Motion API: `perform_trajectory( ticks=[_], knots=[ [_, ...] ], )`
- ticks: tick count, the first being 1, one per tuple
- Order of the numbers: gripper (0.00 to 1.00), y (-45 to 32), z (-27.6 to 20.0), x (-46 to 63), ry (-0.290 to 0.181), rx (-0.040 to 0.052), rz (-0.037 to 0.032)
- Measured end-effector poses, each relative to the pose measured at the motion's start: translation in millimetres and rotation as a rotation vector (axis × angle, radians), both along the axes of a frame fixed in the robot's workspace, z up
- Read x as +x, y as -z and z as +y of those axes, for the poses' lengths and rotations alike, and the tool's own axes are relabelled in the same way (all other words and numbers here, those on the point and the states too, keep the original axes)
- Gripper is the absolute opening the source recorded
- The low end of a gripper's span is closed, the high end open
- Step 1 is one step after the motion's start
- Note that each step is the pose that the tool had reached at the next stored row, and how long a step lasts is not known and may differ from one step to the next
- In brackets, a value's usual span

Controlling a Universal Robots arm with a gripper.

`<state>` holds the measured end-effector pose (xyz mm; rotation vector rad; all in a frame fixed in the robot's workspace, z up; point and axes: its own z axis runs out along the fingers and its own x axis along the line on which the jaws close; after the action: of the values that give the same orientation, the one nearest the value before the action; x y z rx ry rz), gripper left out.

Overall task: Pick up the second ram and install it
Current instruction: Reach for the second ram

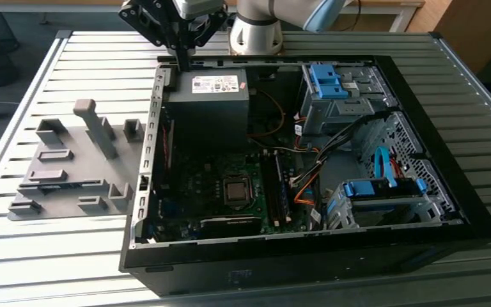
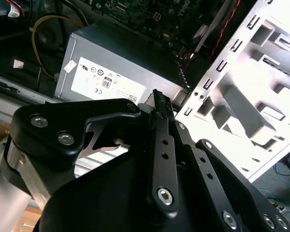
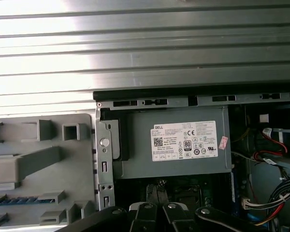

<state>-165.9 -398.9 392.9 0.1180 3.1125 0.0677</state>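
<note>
Hanging pinched narrow with nothing between, pincer (image 2: pixel 157 98) above the power supply (image 3: pixel 183 140) at the case's (image 3: pixel 150 102) corner; beyond, slotted into the grey fixture (image 3: pixel 43 162) on the desk (image 3: pixel 145 48), likely seated there for a clean grab, second ram (image 3: pixel 14 199).

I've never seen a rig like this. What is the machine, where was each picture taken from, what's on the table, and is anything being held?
The machine is a single robot arm ending in a black two-fingered gripper. The exterior view comes from a camera off the arm, looking down on a ribbed metal table. Both wrist views come from cameras riding on the arm, so parts of the gripper appear in them. On the table sit an open black computer case and, to the exterior view's left, a grey plastic fixture plate. In the first wrist view a thin blue-green stick, apparently the ram, lies in that plate. The gripper hangs above the case's edge near the grey labelled power supply box, fingers shut, holding nothing.
</note>
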Motion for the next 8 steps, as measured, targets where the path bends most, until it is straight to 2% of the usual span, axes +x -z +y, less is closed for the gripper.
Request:
perform_trajectory(
  ticks=[8],
  knots=[
    [0.11,0.1,0.0,-3.2,0.000,0.0001,0.0000]
  ],
)
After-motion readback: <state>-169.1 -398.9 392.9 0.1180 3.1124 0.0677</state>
